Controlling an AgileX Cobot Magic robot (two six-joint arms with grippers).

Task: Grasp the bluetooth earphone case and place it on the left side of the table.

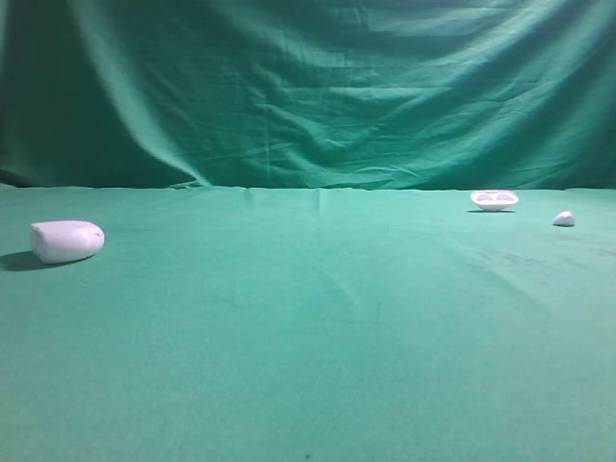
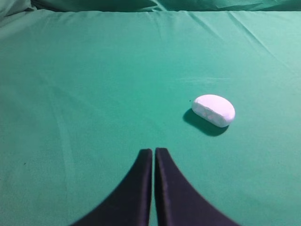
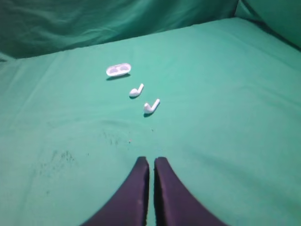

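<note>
The white rounded earphone case (image 1: 65, 241) lies on the green table (image 1: 308, 346) at the far left. In the left wrist view the case (image 2: 214, 110) lies ahead and to the right of my left gripper (image 2: 154, 151), well apart from it. My left gripper is shut and empty. My right gripper (image 3: 151, 161) is shut and empty over bare cloth. Neither gripper shows in the exterior high view.
A shallow white dish-like piece (image 1: 494, 199) and a tiny white bit (image 1: 564, 218) lie at the back right. The right wrist view shows the dish piece (image 3: 118, 70) and two white earbuds (image 3: 136, 90) (image 3: 151, 106) ahead of my right gripper. Green cloth backdrop (image 1: 308, 87) hangs behind.
</note>
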